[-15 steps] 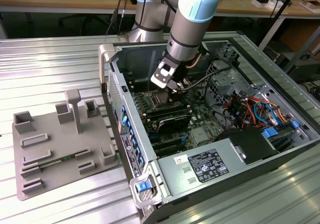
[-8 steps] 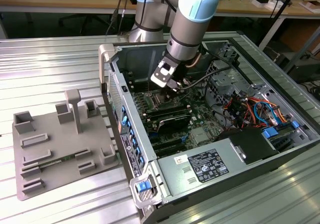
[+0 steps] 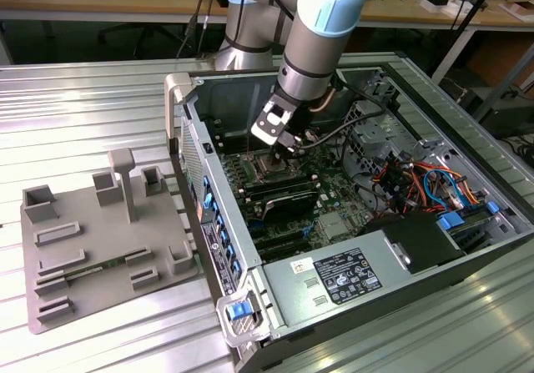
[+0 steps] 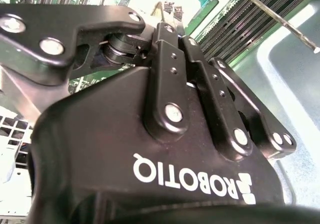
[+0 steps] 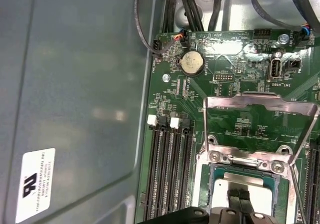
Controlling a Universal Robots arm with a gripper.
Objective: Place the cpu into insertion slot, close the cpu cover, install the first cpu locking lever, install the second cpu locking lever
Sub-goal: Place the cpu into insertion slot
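Observation:
In the exterior view my gripper (image 3: 282,146) reaches down into the open computer case, right over the insertion slot (image 3: 274,167). In the first wrist view the cpu cover (image 5: 257,103) stands swung up as a silver frame behind the slot (image 5: 216,181). The cpu (image 5: 243,178) shows as a silvery-grey patch inside the slot's dark rim. Just in front of it my two black fingertips (image 5: 239,200) are pressed together with nothing between them. Whether they touch the cpu I cannot tell. A thin metal locking lever (image 4: 274,14) sticks up beyond the gripper (image 4: 167,31).
Long black memory slots (image 5: 167,174) run beside the slot, with a coin battery (image 5: 191,62) farther back. The case's grey side wall (image 5: 75,108) rises close by. A power supply box (image 3: 350,277) and coloured cables (image 3: 425,181) fill the case. A grey fixture plate (image 3: 92,239) lies outside.

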